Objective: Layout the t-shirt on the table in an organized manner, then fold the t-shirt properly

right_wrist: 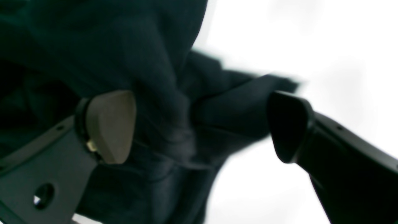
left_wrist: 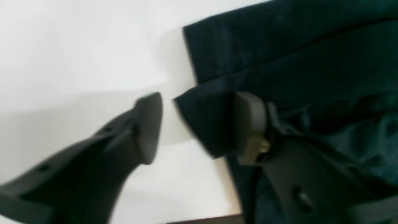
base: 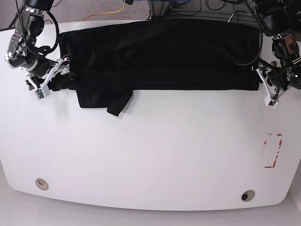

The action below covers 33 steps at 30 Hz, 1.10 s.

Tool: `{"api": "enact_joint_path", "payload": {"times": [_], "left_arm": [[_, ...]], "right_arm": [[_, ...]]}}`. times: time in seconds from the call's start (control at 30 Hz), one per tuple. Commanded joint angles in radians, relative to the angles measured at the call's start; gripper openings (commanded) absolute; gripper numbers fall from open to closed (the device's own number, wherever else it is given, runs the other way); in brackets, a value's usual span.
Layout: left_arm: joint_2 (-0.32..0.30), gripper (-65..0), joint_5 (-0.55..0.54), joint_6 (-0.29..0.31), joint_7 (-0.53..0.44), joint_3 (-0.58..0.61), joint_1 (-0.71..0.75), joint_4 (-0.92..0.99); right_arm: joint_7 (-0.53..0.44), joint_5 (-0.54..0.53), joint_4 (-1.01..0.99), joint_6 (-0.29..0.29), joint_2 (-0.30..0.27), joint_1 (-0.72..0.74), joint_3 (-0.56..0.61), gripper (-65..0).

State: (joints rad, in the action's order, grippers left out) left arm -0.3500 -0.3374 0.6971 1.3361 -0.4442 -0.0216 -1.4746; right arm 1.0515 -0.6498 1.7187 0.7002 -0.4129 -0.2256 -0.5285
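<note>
The t-shirt (base: 160,54) lies spread as a wide black band across the far half of the table (base: 150,155), running nearly from the left edge to the right edge. Its near edge is straight along most of its length. At the left end, a bunched flap of cloth hangs out toward the near side, past that straight edge.

The right gripper (right_wrist: 199,124) sits at the left end of the garment as seen from the base camera. Its jaws stand wide apart. In the right wrist view, crumpled black cloth lies in the gap between the two pads (right_wrist: 108,127), but neither pad presses on it; the picture is blurred.

The left gripper (left_wrist: 199,127) sits at the right end of the garment in the base view. Its jaws are also parted. In the left wrist view, a folded corner of the t-shirt lies between them, just beside the pad on the cloth side; the other pad is over bare white tabletop, apart from the fabric.

On the near part of the table are two round metal grommets (base: 42,183), one near each corner, and a red tape outline (base: 273,150) close to the right edge.
</note>
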Motion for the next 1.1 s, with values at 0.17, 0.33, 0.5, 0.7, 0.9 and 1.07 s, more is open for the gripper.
{"api": "enact_joint_path", "payload": {"times": [0.17,0.33,0.5,0.7,0.9,1.07], "left_arm": [[-0.050,-22.4,-0.006,0.001,-0.004,-0.006,-0.015,-0.021],[-0.050,-22.4,-0.006,0.001,-0.004,-0.005,-0.021,-0.022],[-0.050,-22.4,-0.007,0.001,-0.004,-0.005,-0.022,-0.070],[-0.047,-22.4,-0.007,0.001,-0.004,-0.005,-0.021,-0.150],[-0.047,-22.6,-0.007,0.001,-0.004,-0.005,-0.021,-0.182],[-0.047,-22.8,-0.007,0.001,-0.004,-0.006,-0.021,-0.188]], "right_arm": [[0.121,-0.009,0.131,-0.002,-0.024,0.087,-0.092,0.0],[0.178,-0.003,0.080,-0.002,0.027,0.196,-0.086,0.0],[0.221,0.000,-0.064,-0.002,0.059,0.323,-0.043,0.0],[0.223,0.000,-0.239,-0.002,0.068,0.409,0.003,0.0],[0.223,-0.003,-0.355,-0.002,0.079,0.453,0.005,0.0],[0.221,-0.009,-0.426,-0.002,0.082,0.461,0.041,0.0]]}}
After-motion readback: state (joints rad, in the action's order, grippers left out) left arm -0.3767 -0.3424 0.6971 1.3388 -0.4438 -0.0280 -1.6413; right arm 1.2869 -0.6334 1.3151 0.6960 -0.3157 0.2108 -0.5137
